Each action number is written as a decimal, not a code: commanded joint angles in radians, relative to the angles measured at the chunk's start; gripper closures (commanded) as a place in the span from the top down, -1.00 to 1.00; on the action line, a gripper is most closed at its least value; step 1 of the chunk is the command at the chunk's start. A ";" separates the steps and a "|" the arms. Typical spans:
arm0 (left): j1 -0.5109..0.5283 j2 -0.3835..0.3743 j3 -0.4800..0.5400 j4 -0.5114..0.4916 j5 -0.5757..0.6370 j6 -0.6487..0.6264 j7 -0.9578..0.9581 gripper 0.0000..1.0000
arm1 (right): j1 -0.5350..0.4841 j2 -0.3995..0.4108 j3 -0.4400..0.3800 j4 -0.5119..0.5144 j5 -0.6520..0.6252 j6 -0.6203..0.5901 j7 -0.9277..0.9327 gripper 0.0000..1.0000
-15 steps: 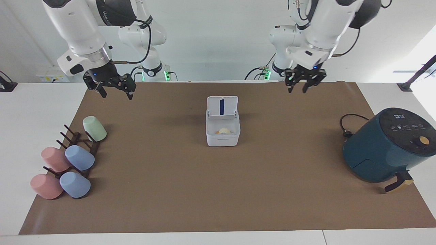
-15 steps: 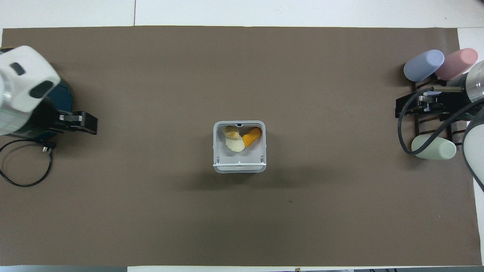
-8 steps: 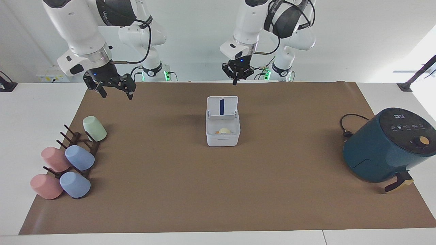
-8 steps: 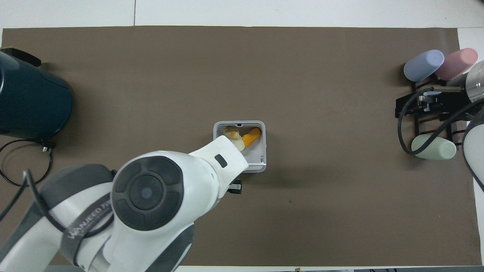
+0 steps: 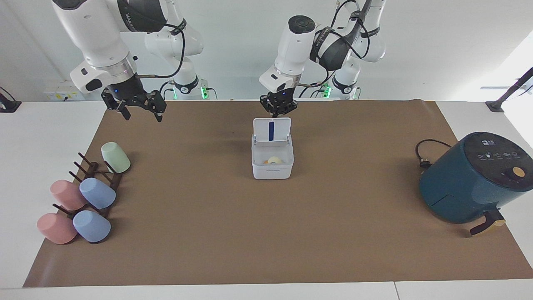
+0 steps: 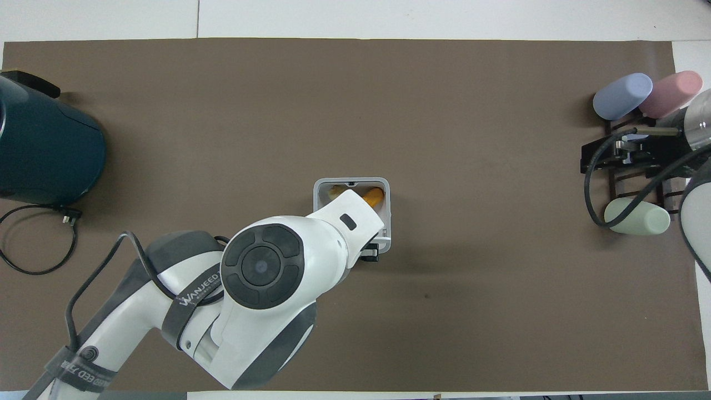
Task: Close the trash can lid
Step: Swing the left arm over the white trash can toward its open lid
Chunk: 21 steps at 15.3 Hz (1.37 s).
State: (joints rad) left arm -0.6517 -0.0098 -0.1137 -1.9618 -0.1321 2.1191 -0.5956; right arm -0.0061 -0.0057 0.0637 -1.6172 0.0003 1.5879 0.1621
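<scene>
Brown matting is covering the tabletop (image 5: 233, 250), mid-mat the trash can (image 5: 272, 166) (lid (image 5: 272, 130) upright); left pincer (image 5: 278, 112), apparently together, is hanging just above it; right pincer (image 5: 140, 109), spread, is waiting.

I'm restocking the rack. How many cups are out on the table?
None, all 5 are at the right arm's end on the rack: green cup nearest the robots, then a pink cup and blue cup, then another pink and blue. None seem hidden.

White arms, black joints, cables
</scene>
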 commanded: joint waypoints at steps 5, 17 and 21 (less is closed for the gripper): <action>0.098 0.112 0.000 0.107 -0.023 0.067 -0.006 -1.00 | -0.009 -0.004 0.004 -0.001 0.001 -0.009 -0.018 1.00; 0.101 0.237 0.002 0.080 -0.021 0.252 0.010 -1.00 | -0.009 -0.004 0.004 -0.001 0.001 -0.009 -0.018 1.00; 0.098 0.257 0.003 0.055 -0.018 0.286 0.014 -1.00 | -0.009 -0.004 0.004 -0.001 0.001 -0.009 -0.018 1.00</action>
State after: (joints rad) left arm -0.5547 0.2293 -0.1083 -1.8827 -0.1379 2.3638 -0.5956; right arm -0.0061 -0.0057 0.0637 -1.6172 0.0003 1.5879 0.1621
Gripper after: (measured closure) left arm 0.991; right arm 0.000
